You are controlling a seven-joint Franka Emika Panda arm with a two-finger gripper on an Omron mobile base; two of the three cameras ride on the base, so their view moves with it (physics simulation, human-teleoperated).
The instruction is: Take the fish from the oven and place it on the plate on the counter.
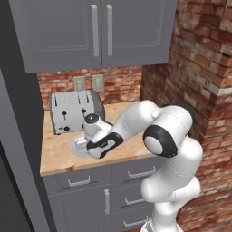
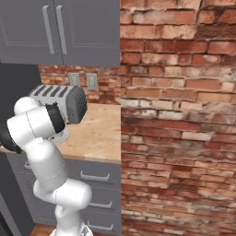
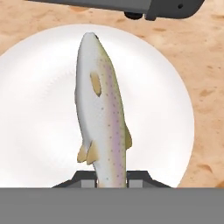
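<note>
A slender silvery fish (image 3: 103,113) with pink flanks and yellowish fins hangs just above the round pale plate (image 3: 39,109), its head toward the toaster. My gripper (image 3: 111,177) is shut on the fish near its tail. In the left base view the hand (image 1: 97,141) reaches down over the plate (image 1: 74,148) on the tan wooden counter (image 1: 54,158). The oven is out of view.
A silver toaster (image 1: 74,111) stands just behind the plate, and its underside (image 3: 131,6) is close to the fish's head. A brick wall (image 2: 179,115) bounds the counter (image 2: 97,133) on the right. Grey upper cabinets (image 1: 95,31) hang overhead, with drawers (image 1: 79,181) below.
</note>
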